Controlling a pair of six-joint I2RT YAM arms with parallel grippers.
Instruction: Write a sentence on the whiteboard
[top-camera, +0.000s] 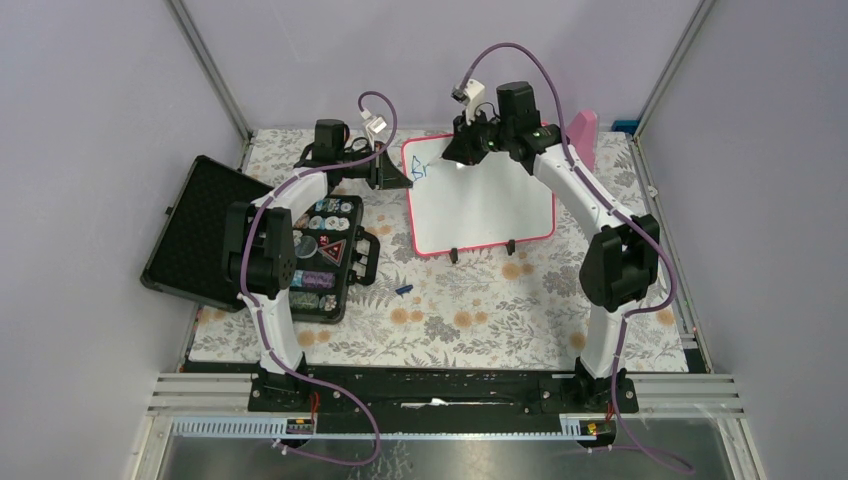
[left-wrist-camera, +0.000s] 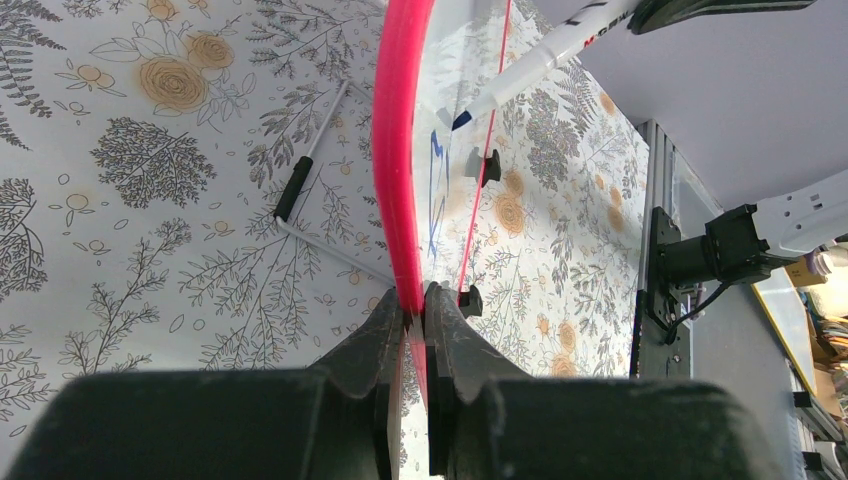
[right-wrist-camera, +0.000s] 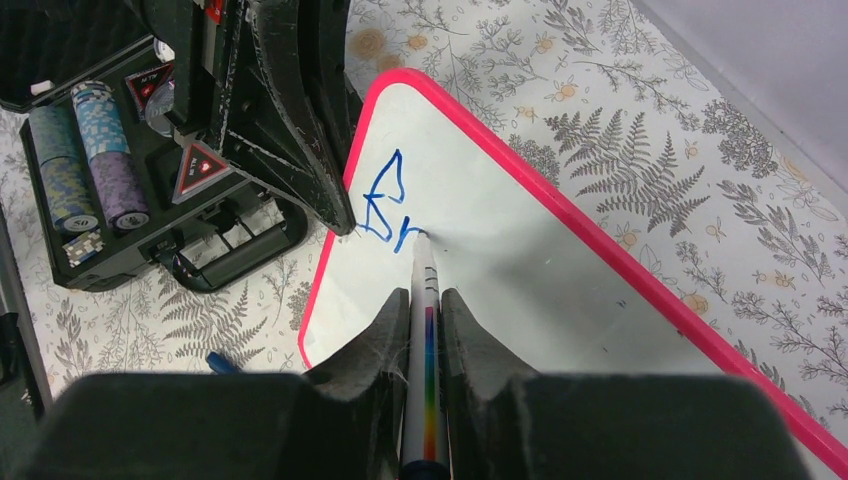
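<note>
Our left fingers (left-wrist-camera: 385, 340) pinch the frame of the whiteboard (right-wrist-camera: 520, 260); right fingers (right-wrist-camera: 375, 345) clamp the marker (right-wrist-camera: 425, 290), tip on the sentence (right-wrist-camera: 390, 205).

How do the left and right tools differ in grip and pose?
The left tool is shut on the pink frame of the whiteboard; the right tool is shut on a marker. The left tool's jaws nearly meet on the thin edge; the right tool's are held apart by the marker. The left tool comes in edge-on; the right tool sits over the face, marker tip at the blue lettering. Shared: both work near the same board corner.
</note>
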